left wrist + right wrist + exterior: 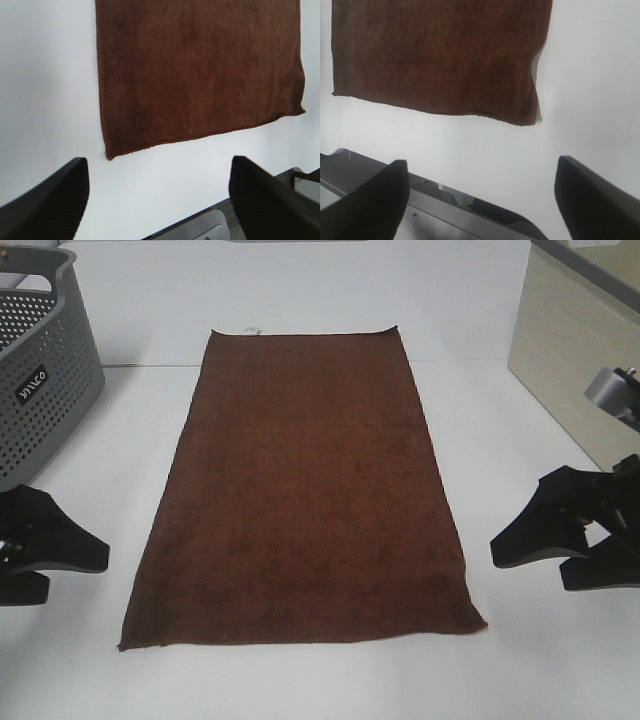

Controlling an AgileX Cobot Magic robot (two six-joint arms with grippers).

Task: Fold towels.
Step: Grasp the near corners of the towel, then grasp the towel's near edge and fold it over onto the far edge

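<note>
A dark reddish-brown towel (303, 490) lies flat and unfolded in the middle of the white table, long side running away from me, with a small white tag (250, 331) at its far edge. My left gripper (45, 558) is open and empty at the left edge, beside the towel's near left corner. My right gripper (560, 540) is open and empty at the right, beside the near right corner. The towel also shows in the left wrist view (200, 65) and the right wrist view (440, 55), beyond the open fingers (50, 205) (590, 200).
A grey perforated basket (40, 370) stands at the back left. A beige box (575, 360) stands at the back right. The white table (300, 680) extends in front of the towel.
</note>
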